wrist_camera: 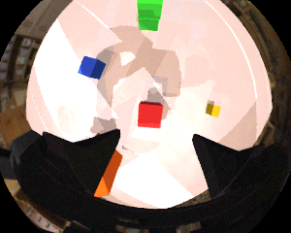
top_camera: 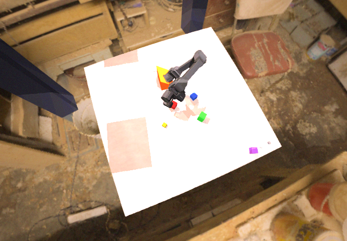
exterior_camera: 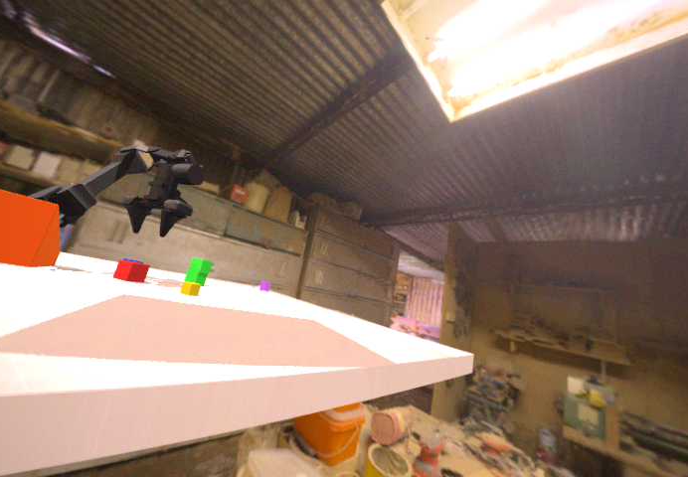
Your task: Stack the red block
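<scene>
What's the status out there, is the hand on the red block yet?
Hand open, empty, above red block, not touching. Red block on table, green tower upright beyond it. Blue block off to one side, nothing between.

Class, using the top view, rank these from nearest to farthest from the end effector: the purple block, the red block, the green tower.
1. Red block: directly under the open end effector.
2. Green tower: farther out on the table, toward the purple block.
3. Purple block: far off, near the table's corner.
</scene>
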`<control>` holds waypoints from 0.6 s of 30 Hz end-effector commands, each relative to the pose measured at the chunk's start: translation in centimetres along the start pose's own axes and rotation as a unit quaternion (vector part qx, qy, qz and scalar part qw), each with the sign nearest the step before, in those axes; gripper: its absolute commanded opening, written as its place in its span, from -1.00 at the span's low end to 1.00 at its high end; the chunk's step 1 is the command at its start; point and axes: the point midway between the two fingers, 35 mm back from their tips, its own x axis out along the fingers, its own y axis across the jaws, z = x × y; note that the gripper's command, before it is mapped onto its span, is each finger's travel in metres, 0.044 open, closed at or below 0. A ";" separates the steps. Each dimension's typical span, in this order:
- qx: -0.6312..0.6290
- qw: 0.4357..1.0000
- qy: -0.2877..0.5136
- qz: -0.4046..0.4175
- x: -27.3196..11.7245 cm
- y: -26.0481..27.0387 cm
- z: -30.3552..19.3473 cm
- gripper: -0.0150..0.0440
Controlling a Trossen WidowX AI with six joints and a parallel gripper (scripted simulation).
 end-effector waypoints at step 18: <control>0.015 1.000 0.009 0.022 6.4 0.9 -0.1 1.00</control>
